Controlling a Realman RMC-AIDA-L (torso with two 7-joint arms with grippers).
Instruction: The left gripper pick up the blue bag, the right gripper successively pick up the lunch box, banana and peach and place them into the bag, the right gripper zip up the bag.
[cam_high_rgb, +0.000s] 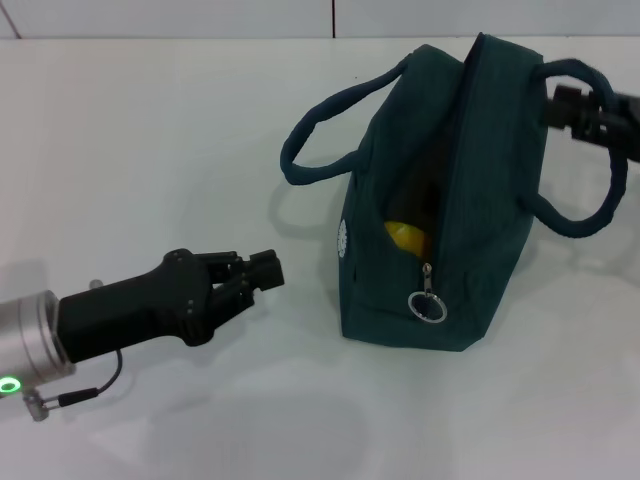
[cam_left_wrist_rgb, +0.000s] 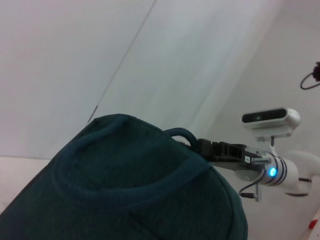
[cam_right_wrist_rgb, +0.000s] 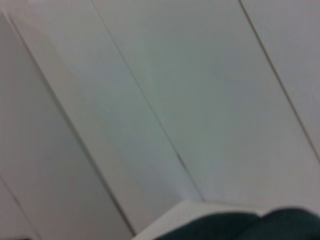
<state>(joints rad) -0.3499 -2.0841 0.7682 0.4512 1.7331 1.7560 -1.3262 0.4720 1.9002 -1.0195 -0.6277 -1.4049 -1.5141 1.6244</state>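
Observation:
The blue bag (cam_high_rgb: 470, 200) stands upright on the white table at centre right, its top zipper partly undone. The silver ring pull (cam_high_rgb: 428, 307) hangs at the near end. A yellow bit of the banana (cam_high_rgb: 405, 237) shows through the opening. The lunch box and the peach are out of view. My left gripper (cam_high_rgb: 264, 272) hovers low to the left of the bag, shut and empty, a short gap from it. My right gripper (cam_high_rgb: 568, 106) is at the bag's far-side loop handle (cam_high_rgb: 590, 215). The left wrist view shows the same right gripper (cam_left_wrist_rgb: 212, 149) against the bag (cam_left_wrist_rgb: 135, 190).
The other loop handle (cam_high_rgb: 315, 130) arches out toward my left arm. Bare white table (cam_high_rgb: 150, 130) lies to the left and in front of the bag. A white wall (cam_right_wrist_rgb: 150, 100) fills the right wrist view, with a sliver of the bag (cam_right_wrist_rgb: 240, 227).

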